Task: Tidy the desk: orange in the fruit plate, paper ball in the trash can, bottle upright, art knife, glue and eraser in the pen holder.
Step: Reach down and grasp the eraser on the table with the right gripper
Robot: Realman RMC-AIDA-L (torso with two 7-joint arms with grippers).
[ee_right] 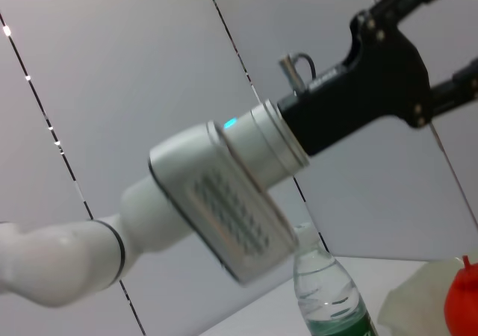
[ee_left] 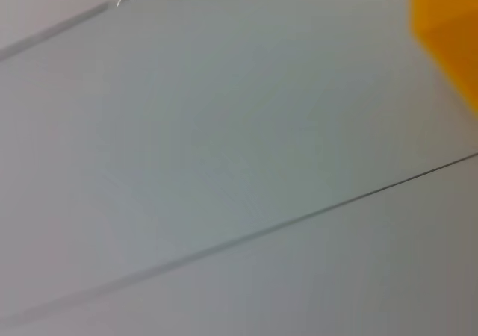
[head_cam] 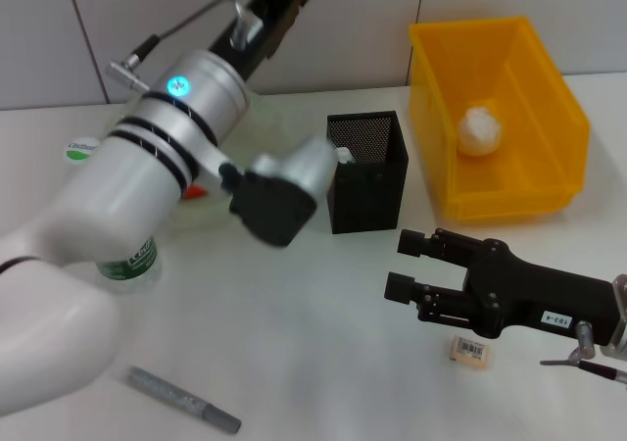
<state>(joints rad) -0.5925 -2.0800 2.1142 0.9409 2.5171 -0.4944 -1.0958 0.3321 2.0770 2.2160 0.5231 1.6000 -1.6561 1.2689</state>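
Note:
My left gripper (ee_right: pixel 455 39) is raised high in front of the back wall, open and empty; the head view's top edge cuts off its fingers. The bottle (head_cam: pixel 130 261) stands upright behind the left arm, also seen as bottle (ee_right: pixel 329 293). A sliver of the orange (head_cam: pixel 196 192) shows in the fruit plate (head_cam: pixel 277 120). The paper ball (head_cam: pixel 480 130) lies in the trash can (head_cam: pixel 545 98). My right gripper (head_cam: pixel 411 265) hovers open just left of the eraser (head_cam: pixel 469 349). The glue (head_cam: pixel 183 400) lies at the front left. The art knife is hidden.
The pen holder (head_cam: pixel 368 172) stands mid-table between plate and trash can, with a pale tip at its rim. The left arm's white links cover much of the table's left side. A corner of the trash can (ee_left: pixel 448 37) shows in the left wrist view.

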